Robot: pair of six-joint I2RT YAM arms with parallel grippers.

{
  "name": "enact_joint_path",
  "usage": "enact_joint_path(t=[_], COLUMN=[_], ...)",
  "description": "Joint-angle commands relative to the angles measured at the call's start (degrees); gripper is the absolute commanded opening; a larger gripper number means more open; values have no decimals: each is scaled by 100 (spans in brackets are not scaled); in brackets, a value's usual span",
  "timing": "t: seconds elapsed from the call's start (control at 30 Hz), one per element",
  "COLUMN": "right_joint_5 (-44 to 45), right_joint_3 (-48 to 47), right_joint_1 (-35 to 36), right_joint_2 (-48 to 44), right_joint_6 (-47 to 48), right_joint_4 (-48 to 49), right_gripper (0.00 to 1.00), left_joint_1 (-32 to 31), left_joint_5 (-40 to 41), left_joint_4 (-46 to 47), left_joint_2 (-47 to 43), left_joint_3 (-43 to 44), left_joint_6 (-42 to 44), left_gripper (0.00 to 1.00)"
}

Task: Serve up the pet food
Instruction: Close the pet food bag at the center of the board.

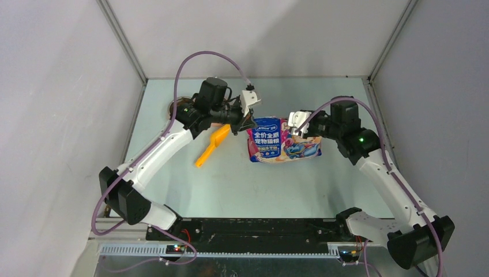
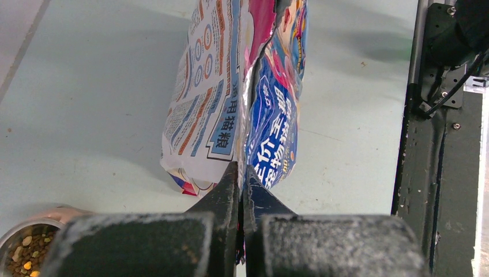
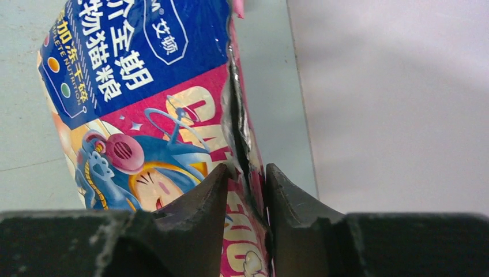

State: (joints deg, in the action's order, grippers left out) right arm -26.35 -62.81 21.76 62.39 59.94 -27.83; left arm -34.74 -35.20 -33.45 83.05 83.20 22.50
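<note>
Table (image 1: pixel 230 190) is filling most of my feed. The cat food bag (image 1: pixel 282 147) is sitting mid-table between both arms, looking glossy with blue up top, pink below, a cartoon cat on the front and silver lining peeking out of its split edge. Left pincer (image 2: pixel 242 173) is pinching one edge of it tight. Right pincer (image 3: pixel 247 173) is sitting slightly spread around the opposite edge, not squeezing. Orange scoop (image 1: pixel 212 144) is lying just left of the bag. A steel bowl (image 2: pixel 23 226) is holding brown kibble (image 2: pixel 26 257).
</note>
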Motion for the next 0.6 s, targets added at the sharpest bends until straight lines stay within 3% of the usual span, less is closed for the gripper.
enact_joint_path(t=[0.0,0.2,0.37,0.57], right_joint_5=[95,586,654,-1545], right_joint_3=[114,245,197,-1017], right_joint_1=[109,238,249,-436], right_joint_2=[28,-81,-196,254], right_joint_6=[-84,-238,-373,-1619], right_joint_4=[441,802,814,-780], right_gripper=[31,0,0,0], left_joint_1=[64,64,64,64], left_joint_5=[-466,-522,-562,-599], left_joint_4=[223,228,140,-347], left_joint_2=[-409,-391,-375,-367], left_joint_3=[351,370,397,499], left_joint_6=[-66,-97,10,737], left_gripper=[0,0,0,0])
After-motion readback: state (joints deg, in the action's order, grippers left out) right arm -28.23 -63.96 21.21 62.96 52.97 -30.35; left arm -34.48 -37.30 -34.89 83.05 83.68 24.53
